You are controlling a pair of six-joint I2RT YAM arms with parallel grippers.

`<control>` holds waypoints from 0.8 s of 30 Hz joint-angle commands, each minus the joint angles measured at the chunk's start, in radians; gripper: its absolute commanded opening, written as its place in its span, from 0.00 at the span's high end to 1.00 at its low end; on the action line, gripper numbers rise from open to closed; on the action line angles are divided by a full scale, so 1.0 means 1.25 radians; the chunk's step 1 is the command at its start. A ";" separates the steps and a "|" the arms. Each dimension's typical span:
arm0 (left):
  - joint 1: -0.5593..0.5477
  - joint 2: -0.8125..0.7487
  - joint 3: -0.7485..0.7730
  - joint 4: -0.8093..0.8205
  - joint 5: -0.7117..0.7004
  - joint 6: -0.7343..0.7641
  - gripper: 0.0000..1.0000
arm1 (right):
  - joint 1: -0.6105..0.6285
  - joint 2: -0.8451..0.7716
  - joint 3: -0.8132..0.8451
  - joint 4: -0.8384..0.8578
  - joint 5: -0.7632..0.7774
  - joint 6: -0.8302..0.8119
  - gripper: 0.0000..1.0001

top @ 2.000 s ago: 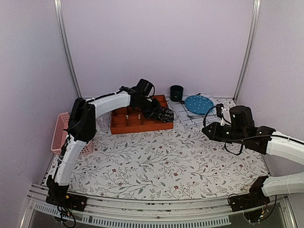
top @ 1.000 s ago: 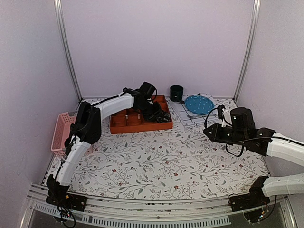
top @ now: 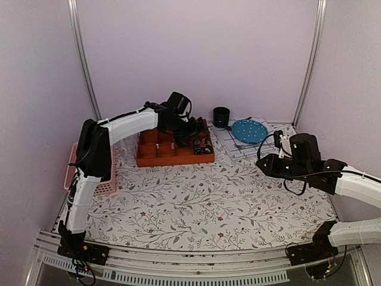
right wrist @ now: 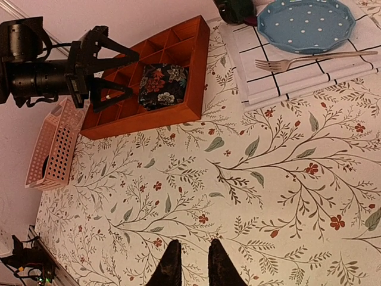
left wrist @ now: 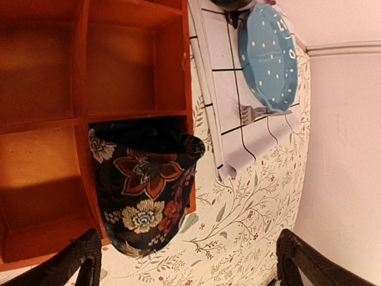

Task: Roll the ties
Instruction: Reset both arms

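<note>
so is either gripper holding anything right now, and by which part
Nothing is held. The left gripper is open above the rolled tie sitting in the wooden tray; the right gripper hangs over bare tablecloth, fingers nearly together.

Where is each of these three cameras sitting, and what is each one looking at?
Top external: above and behind, facing the whole table; both arms show.
Left wrist: on the left gripper, above the rolled tie in the wooden tray; its open fingertips show.
Right wrist: on the right gripper, low over the tablecloth, facing the tray.
Shared: tray, tie, blue plate.
</note>
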 commanded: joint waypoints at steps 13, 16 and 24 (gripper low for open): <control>0.096 -0.560 -0.471 0.189 -0.335 0.227 0.00 | -0.077 -0.002 0.112 -0.011 0.236 0.028 0.05; 0.145 -0.630 -0.515 0.152 -0.383 0.287 0.00 | -0.241 0.015 0.164 -0.059 0.143 0.078 0.00; 0.169 -0.832 -0.738 0.246 -0.512 0.425 0.00 | -0.347 -0.143 0.040 0.087 0.228 0.095 0.01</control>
